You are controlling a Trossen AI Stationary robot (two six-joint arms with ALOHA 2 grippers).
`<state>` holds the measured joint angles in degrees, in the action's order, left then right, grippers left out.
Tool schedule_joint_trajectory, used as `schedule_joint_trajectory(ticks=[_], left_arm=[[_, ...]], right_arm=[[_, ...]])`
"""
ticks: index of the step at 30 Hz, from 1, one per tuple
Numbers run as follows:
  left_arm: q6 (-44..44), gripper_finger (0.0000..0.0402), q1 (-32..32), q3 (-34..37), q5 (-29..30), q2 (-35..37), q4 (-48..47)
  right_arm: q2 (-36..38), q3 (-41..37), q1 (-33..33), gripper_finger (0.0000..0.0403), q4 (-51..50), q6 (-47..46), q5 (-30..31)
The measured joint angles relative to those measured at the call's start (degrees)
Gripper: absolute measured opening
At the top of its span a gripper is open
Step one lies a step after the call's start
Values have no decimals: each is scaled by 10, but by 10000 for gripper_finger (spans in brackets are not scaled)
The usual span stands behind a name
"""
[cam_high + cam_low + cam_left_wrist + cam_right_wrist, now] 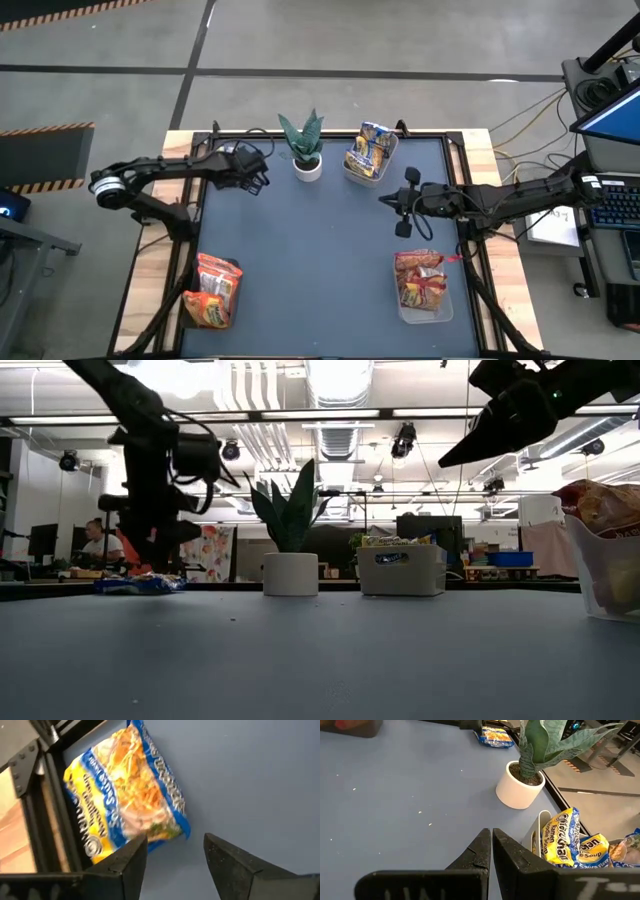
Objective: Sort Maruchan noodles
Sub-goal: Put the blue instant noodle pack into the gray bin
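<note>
Both arms are matte black with looping black cables; the left arm (160, 172) carries a pale grey joint collar.

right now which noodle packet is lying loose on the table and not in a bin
The yellow-and-blue packet flat on the mat at the far left edge, under the left end effector. The other packets sit in clear bins or piled at the near left corner.

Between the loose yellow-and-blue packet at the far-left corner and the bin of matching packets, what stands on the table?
Only the potted plant stands between the loose packet and the bin; the low view shows this.
</note>
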<state>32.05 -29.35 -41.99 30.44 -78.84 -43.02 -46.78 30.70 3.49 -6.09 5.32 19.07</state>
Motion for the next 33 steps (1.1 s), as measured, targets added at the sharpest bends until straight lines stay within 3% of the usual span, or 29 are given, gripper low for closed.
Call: schedule_joint_trajectory(ticks=[5,21,28,33], left_arm=[[-16,171,-13,30,3,-1,78],[6,164,-20,109,14,-3,196],[17,159,-20,112,53,-23,200],[21,131,-20,109,65,-53,206]], right_arm=[[0,0,0,9,0,0,0],[-1,0,0,9,0,-1,0],[-1,0,0,9,0,2,0],[-1,0,0,9,0,2,0]])
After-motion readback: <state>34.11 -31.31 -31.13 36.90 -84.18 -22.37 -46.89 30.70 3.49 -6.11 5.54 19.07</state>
